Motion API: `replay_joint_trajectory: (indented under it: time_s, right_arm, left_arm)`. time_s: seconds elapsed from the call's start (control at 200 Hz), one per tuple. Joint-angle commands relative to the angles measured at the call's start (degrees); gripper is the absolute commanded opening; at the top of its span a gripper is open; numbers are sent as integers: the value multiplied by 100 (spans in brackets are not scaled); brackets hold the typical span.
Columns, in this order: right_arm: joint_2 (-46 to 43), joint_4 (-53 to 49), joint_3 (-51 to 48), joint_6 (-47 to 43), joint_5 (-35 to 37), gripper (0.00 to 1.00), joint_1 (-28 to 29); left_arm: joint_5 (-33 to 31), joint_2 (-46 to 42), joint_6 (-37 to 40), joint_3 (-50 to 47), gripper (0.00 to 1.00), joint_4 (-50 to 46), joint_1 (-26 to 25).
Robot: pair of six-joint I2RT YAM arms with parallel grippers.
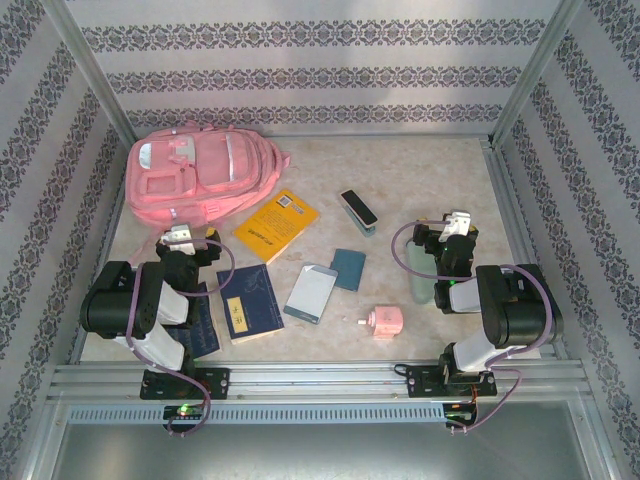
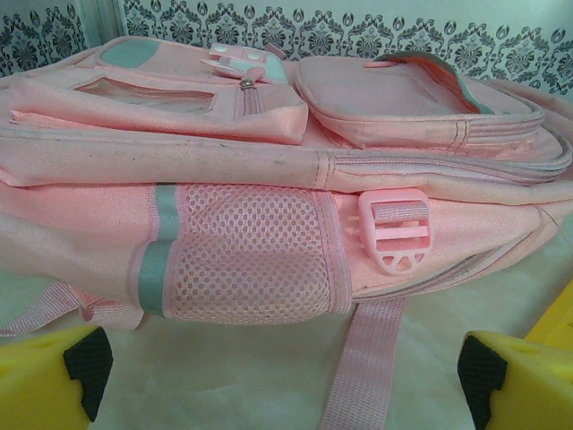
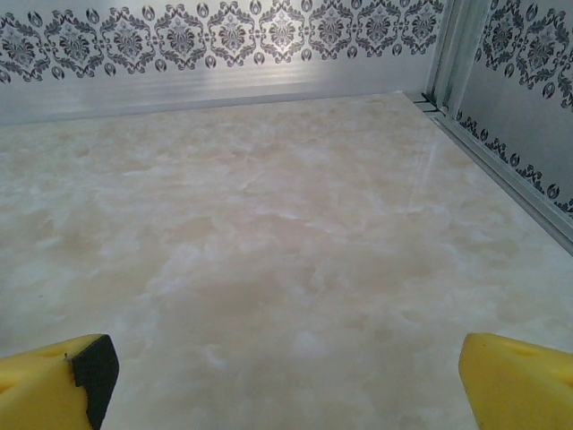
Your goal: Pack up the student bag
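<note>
- The student bag [image 1: 195,185] lies flat on the desk [image 1: 420,170], front pockets up, its mesh side pocket [image 2: 251,251] facing the left pincer [image 2: 277,385].
- Biggest worry: from the left wrist view the zips I can see look closed. The fabric is soft, so a one-sided pull would likely drag the whole bag instead of opening it.
- A loose strap [image 2: 367,358] trails off the bag toward the left pincer, and a buckle [image 2: 394,231] hangs just above it. Either could catch a finger on the way in.
- The yellow book [image 1: 277,226] lies just beside the bag. The blue notebook [image 1: 249,303] and the grey pad [image 1: 311,293] sit further off. All lie flat and thin, so they may slide instead of lifting.
- The small pink cylinder [image 1: 383,320], well apart from the bag, might roll if nudged.
- Left pincer: spread wide, holding nothing, near the bag but not touching it.
- Right pincer [image 3: 282,381]: also spread wide and empty, well apart from the bag, over bare desk.
</note>
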Motion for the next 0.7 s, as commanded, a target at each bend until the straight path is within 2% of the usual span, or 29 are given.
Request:
replay_joint_trajectory:
  time_s: [0.0,0.135,0.26,0.375,0.445,0.52,0.57,0.63,0.665,0.694]
  right_arm:
    - [-57,-156,182,-69,-338,98,37]
    - [-41,-50,139,-181,-699,98,36]
    - [-158,97,36,-94,-703,98,-20]
    - [-1039,-442,-90,-226,-363,98,136]
    - [-1723,-1119,-22,-433,-296,98,316]
    - [-2360,-1467,149,-473,-213,98,668]
    - [-2629,-1797,421,-501,-125,98,999]
    - [-2903,-2463,941,-387,-89,98,1351]
    - [-3022,-2821,1231,-198,55,98,1592]
    - [-3100,-3119,1462,9,222,98,1809]
  left_arm:
    - [90,36,-114,-21,100,290,51]
    - [88,20,-101,-34,100,292,46]
    - [138,-203,16,-93,100,298,17]
    - [-904,-1195,25,-344,100,-89,-264]
    - [-840,-1827,175,-407,100,-308,-353]
    - [-480,-2221,1137,-422,100,12,-743]
    - [-322,-2841,1246,-104,100,-907,-885]
    - [-451,-3797,1269,668,100,-3147,-1093]
    - [-659,-4177,1028,1142,100,-4295,-1164]
    - [-989,-4321,640,1425,100,-4786,-1201]
